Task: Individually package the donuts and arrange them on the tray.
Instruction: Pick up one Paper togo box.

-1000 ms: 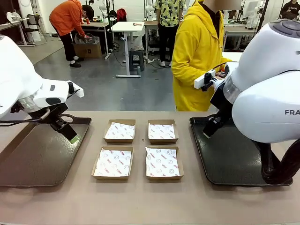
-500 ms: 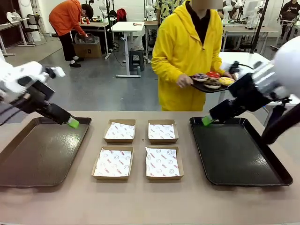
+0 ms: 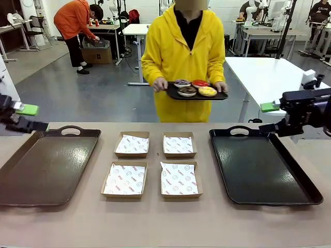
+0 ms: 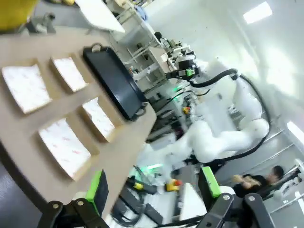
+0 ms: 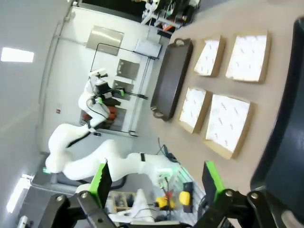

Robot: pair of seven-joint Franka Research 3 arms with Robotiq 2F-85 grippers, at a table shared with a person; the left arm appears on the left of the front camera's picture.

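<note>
Yellow hoodie (image 3: 178, 46) at the far side, small black tray (image 3: 196, 97) held in both hands (image 3: 160, 85), and that's where all four donuts (image 3: 206, 91) are right now. They're in the upper middle of the front view, past the far edge of the bench (image 3: 165, 222), carried above it and not set down. The red one (image 3: 200, 83) and the dark sprinkled one (image 3: 181, 82) are at the back, with chocolate (image 3: 186, 91) and yellow (image 3: 209, 92) in front. All of them lie flat with the holes up, so there's no long side to line up with.

Both arms sit out at the edges. The left fingers (image 3: 26, 109) are at the far left of the frame and the right fingers (image 3: 269, 107) at the far right, both spread wide and holding nothing. The donuts lie between them, a bit right of centre, so I'd say the right arm has the shorter reach.

Four paper-lined cardboard boxes (image 3: 130, 154) wait mid-bench with nothing in them, a left big tray (image 3: 46, 170) and a right big tray (image 3: 264, 170) flanking them. My guess is nothing gets picked until that small tray comes down within reach.
</note>
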